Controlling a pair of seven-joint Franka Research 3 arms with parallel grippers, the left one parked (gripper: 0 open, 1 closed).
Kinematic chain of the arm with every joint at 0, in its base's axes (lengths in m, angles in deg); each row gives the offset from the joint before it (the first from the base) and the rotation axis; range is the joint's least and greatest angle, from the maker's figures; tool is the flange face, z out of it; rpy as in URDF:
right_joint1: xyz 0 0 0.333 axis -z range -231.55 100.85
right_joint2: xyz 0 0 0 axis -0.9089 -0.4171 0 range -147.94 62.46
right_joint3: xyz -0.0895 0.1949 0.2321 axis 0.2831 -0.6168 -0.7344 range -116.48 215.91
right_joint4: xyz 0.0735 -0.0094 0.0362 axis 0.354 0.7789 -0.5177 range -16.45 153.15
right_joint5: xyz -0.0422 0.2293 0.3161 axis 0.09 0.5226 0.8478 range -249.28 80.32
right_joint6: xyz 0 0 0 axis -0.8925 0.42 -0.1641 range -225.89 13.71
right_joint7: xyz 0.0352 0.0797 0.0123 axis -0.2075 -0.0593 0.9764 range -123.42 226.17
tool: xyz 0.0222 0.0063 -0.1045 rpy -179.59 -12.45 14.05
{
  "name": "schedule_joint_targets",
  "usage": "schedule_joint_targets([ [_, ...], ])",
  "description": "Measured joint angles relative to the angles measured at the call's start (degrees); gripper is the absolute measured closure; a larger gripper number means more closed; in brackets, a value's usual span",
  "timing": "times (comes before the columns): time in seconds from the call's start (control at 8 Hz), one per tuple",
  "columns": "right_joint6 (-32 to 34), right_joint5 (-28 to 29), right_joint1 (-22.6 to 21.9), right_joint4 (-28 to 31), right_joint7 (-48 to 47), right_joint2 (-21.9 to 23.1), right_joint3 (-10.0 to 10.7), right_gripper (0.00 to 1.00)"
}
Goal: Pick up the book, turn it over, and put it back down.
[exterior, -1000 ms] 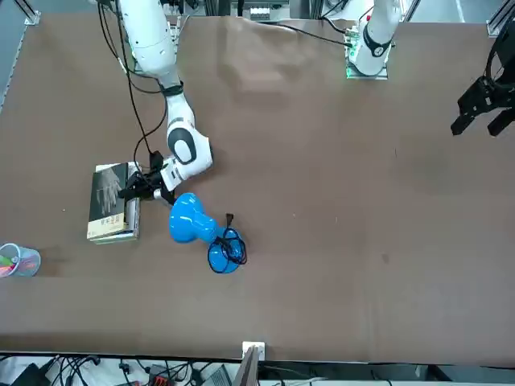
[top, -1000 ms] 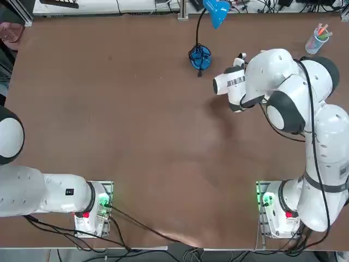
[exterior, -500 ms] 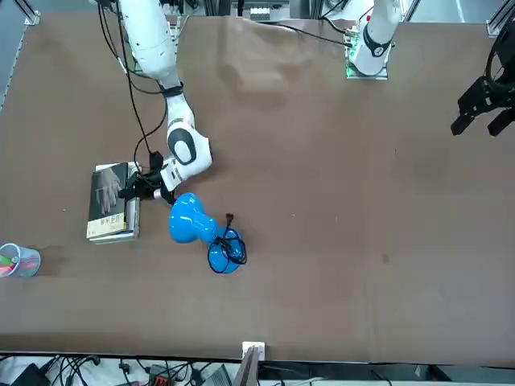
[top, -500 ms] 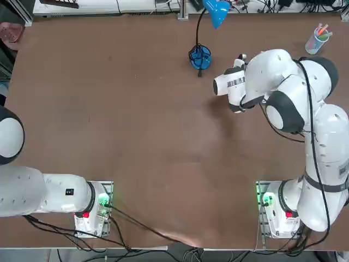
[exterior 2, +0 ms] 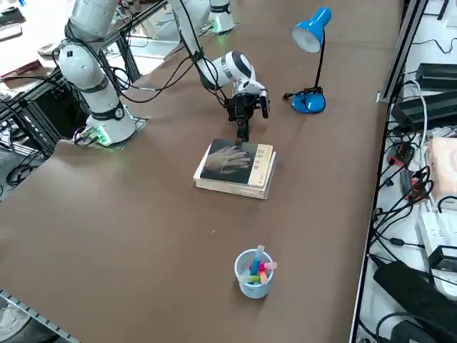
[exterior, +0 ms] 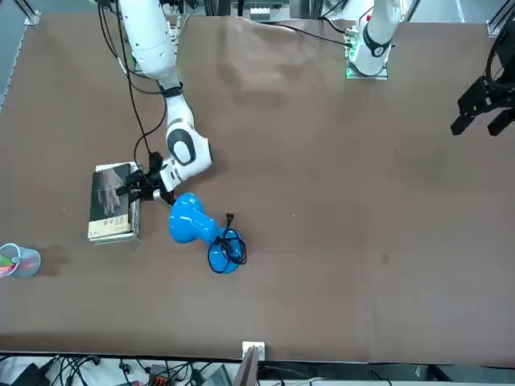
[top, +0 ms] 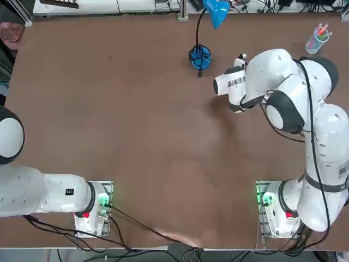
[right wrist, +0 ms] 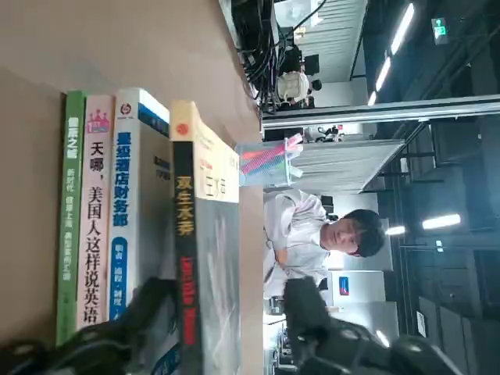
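The book [exterior: 113, 201] lies flat on the brown table [exterior: 322, 201], grey cover with a pale hand picture facing up [exterior 2: 235, 166]. My right gripper [exterior: 133, 190] sits low at the book's long edge, on the side toward the lamp, and is open [exterior 2: 243, 130]. In the wrist view the book's black-spined top layer [right wrist: 185, 258] stands between the two dark fingers [right wrist: 148, 312], with a gap to the other finger; several printed spines show beside it. From overhead, the arm's wrist [top: 234, 82] hides both book and gripper.
A blue desk lamp [exterior: 193, 221] stands right beside the gripper, its base [top: 200, 56] and cord a little further out. A cup of coloured pens [exterior 2: 253, 275] sits near the table corner beyond the book. A person [right wrist: 312, 230] is seated beyond the table.
The gripper's fingers have spread apart from shut to open at the book's edge. The book and the arm have stayed in about the same place.
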Motion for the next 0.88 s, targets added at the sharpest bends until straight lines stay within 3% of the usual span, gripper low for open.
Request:
schedule_joint_targets([
  [0.12, 0.1, -0.1, 0.0, -0.1, 0.0, 0.1, 0.1, 0.00],
  [0.88, -2.7, -0.1, 1.6, 0.2, -0.2, 2.8, 0.4, 0.00],
])
